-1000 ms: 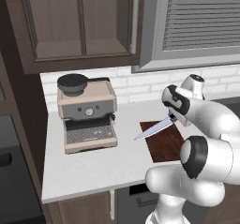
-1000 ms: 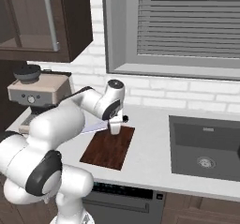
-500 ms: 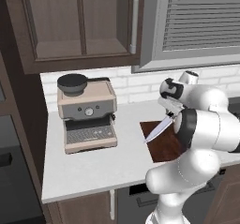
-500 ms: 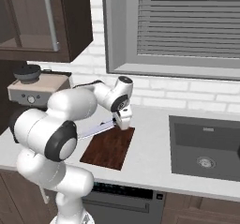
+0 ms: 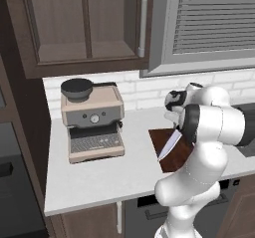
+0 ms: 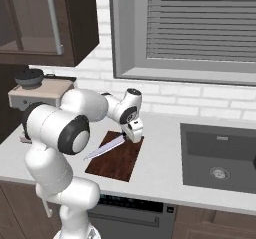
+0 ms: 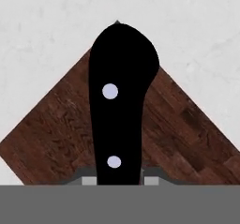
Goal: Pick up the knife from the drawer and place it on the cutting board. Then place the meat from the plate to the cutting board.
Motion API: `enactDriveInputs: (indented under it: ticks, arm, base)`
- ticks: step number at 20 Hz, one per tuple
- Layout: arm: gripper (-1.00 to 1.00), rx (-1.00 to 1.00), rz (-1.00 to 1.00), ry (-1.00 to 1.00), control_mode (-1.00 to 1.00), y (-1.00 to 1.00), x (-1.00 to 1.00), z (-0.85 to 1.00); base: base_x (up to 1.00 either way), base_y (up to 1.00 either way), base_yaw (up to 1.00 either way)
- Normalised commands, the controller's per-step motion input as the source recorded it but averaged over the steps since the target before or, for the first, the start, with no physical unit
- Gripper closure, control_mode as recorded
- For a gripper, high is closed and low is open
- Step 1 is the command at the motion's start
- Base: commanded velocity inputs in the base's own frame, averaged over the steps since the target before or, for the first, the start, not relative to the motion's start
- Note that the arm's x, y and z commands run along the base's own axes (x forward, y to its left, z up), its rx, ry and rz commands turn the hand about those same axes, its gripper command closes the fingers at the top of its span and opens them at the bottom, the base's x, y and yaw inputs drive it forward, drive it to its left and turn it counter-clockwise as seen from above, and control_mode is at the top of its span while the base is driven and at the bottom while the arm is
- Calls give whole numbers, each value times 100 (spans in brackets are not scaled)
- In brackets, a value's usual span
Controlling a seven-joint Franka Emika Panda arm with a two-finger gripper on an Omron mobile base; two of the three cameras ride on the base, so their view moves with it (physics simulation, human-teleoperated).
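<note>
Left base view: the arm is holding the knife [image 5: 168, 146] above the cutting board [image 5: 172, 150], its silver blade sloping down toward the board's near-left part; the gripper [image 5: 175, 124] is sitting over the board's far edge, partly hidden by the arm's own joint. The espresso machine [image 5: 93, 120] is standing well apart to the left on the counter [image 5: 89, 177].

Right base view: the gripper [image 6: 129, 134] is clenching the knife [image 6: 105, 147] by its handle end, with the blade running out over the cutting board [image 6: 116, 158] toward its left edge. Whether the tip is touching the wood I cannot tell. The sink [image 6: 218, 158] is lying to the right.

Hand view: the fingers [image 7: 87, 181] are pressing on either side of the dark riveted handle [image 7: 119, 103], with the board's corner [image 7: 49, 129] lying below it.

Progress: the knife is out of the drawer and over the board, so the first half is nearly finished, judging by this.

Remaining: releasing the knife onto the board, then fetching the meat from the plate.
</note>
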Motion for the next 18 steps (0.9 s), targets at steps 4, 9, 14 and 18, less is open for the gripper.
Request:
enactDriveInputs:
  ticks: [4, 9, 14, 18]
  arm:
    - [100, -6, 0, 4, -100, 6, 47, -51]
    - [100, -4, 1, 4, -100, 2, 50, -56]
    - [100, 0, 6, 2, -100, 0, 24, -23]
    - [100, 0, 4, -5, -100, 0, -4, -6]
  base:
    - [0, 0, 0]
    - [0, 0, 0]
    - [0, 0, 0]
    - [0, 0, 0]
